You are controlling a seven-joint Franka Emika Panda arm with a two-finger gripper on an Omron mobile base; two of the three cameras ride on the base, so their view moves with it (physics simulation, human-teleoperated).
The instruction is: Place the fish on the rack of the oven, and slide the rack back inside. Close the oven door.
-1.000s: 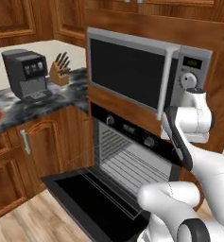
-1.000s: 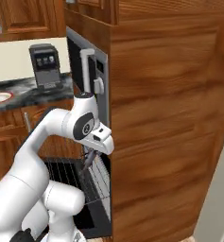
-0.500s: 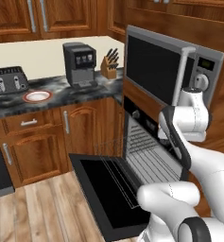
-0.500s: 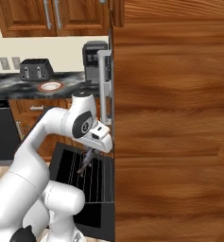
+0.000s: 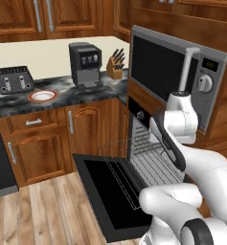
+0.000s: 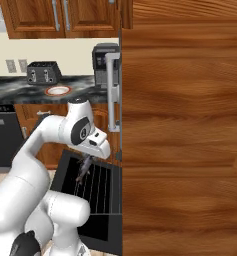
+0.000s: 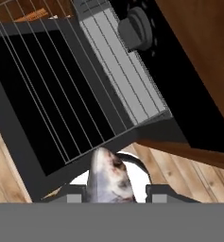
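- The end effector [image 6: 85, 161] hangs above the pulled-out rack [image 6: 95, 182], its fingers well apart and clamped on the fish [image 6: 83, 169], which dangles head-down from them.
- In the hand view the fish [image 7: 108, 177] sits between the two finger tips, its pale, mottled body pointing toward the rack [image 7: 52, 99] beyond it.
- The fish is held in the air over the rack and is not touching the bars, as far as the right base view shows.
- The oven door [image 5: 110, 191] lies fully open, flat and horizontal, with the rack [image 5: 139, 165] drawn out over it.
- The oven [image 5: 139, 129] is set in brown wood cabinetry; a round knob [image 7: 137, 28] shows on its black front.
- Directly above the oven is a grey-framed microwave [image 5: 175, 79] with a vertical white handle.
- On the dark marbled countertop [image 5: 19, 103] to the left stand a toaster [image 5: 14, 79], a red-rimmed plate [image 5: 42, 95], a coffee machine [image 5: 85, 64] and a knife block [image 5: 116, 69], all well apart from the oven door.
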